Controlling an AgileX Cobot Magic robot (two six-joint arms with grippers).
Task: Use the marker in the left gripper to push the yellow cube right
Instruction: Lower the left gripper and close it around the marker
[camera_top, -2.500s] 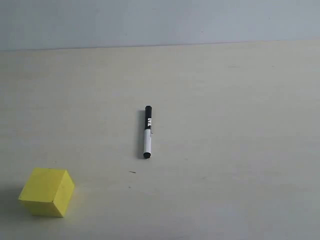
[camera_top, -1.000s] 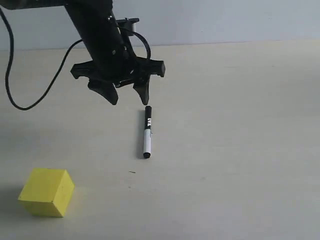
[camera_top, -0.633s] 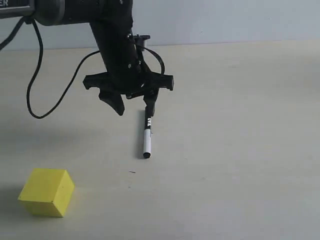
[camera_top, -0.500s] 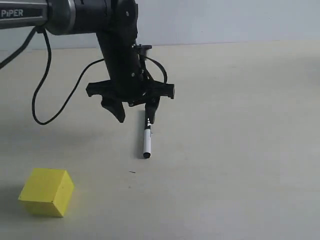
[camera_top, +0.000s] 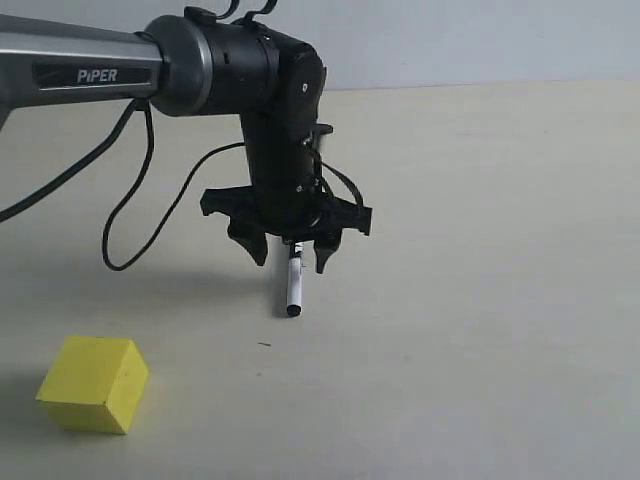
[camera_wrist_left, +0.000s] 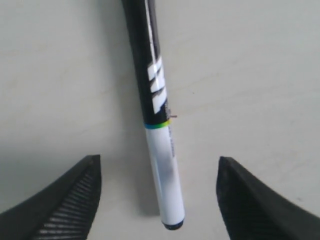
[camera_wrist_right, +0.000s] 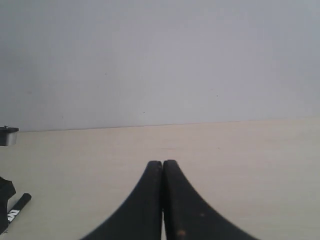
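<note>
The marker (camera_top: 293, 288) lies flat on the table, its white barrel and black tip pointing toward the front edge. My left gripper (camera_top: 291, 264) hangs open just above it, one finger on each side of the white barrel, and partly hides the black cap end. In the left wrist view the marker (camera_wrist_left: 159, 125) runs between the two spread fingers (camera_wrist_left: 65, 200), touching neither. The yellow cube (camera_top: 94, 384) sits at the front left, well apart from the gripper. My right gripper (camera_wrist_right: 162, 164) is shut and empty, off to the side.
The pale table (camera_top: 480, 300) stretches to the right and back, ending at a grey wall (camera_top: 480, 40). A loose black cable (camera_top: 125, 225) hangs from the left arm (camera_top: 90, 70) down toward the table on the left.
The left arm has come forward and down, so the open gripper now straddles the marker's white barrel. Marker and cube have not moved.
</note>
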